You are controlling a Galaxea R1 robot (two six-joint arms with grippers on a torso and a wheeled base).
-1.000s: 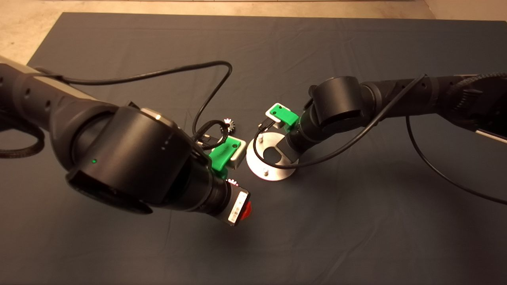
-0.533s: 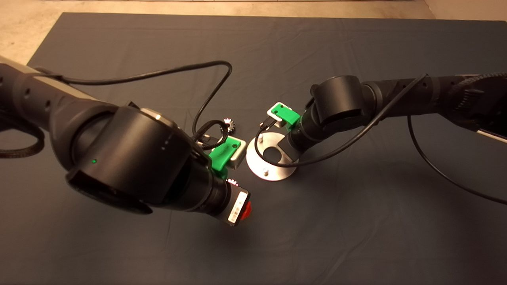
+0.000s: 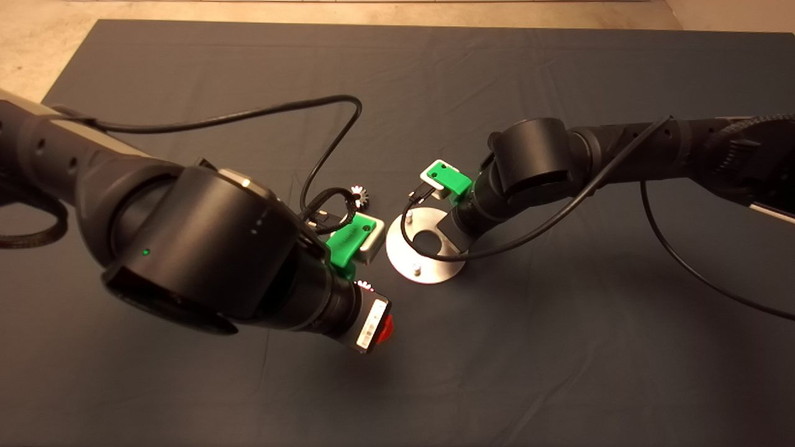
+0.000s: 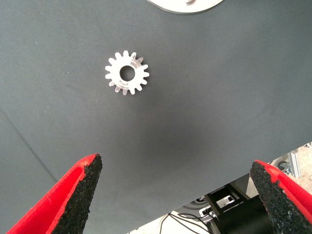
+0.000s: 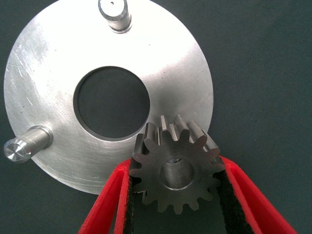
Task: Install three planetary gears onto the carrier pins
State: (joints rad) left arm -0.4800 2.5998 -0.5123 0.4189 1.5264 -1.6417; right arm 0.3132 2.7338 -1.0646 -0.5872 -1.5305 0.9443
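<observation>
Steel gear (image 5: pixel 176 169), clamped in the right end effector (image 5: pixel 175 195), has barely moved, hovering over the disc (image 5: pixel 53 63) at its 3 o'clock, unseated, while the open left end effector (image 4: pixel 175 195) hangs over another gear (image 4: pixel 126 72) on the mat (image 3: pixel 559 347).
</observation>
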